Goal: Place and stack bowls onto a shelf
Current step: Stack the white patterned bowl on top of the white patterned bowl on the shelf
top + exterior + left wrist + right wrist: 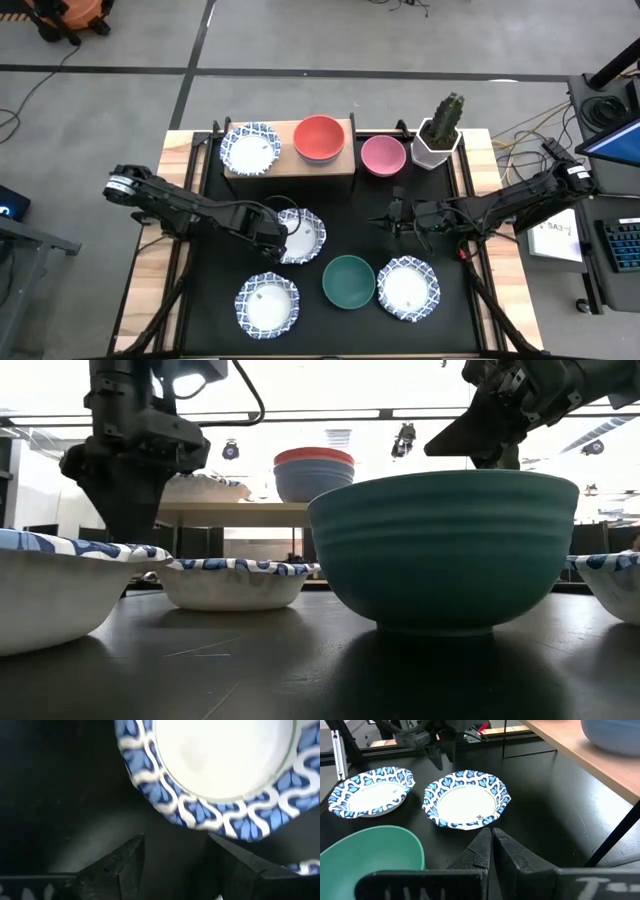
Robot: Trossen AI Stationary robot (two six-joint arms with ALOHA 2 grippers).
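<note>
On the light-wood shelf (290, 163) (230, 513) stand a blue-patterned white bowl (250, 148) and a red bowl (319, 137) (313, 457) nested in a grey-blue one (312, 482). A pink bowl (383, 155), a dark green bowl (349, 281) (445, 545) and three more patterned bowls (305, 236) (267, 304) (407, 288) rest on the black mat. My left gripper (281, 233) (175, 857) is open, low at the left rim of the middle patterned bowl (220, 765), its fingers just short of the rim. My right gripper (393, 219) (491, 845) is shut, above the mat right of that bowl.
A white pot with a cactus (438, 135) stands at the mat's far right, beside the pink bowl. The black mat (340, 215) covers most of the wooden table. The shelf's thin black legs (612, 840) stand on the mat. The middle patterned bowl lies between the two grippers.
</note>
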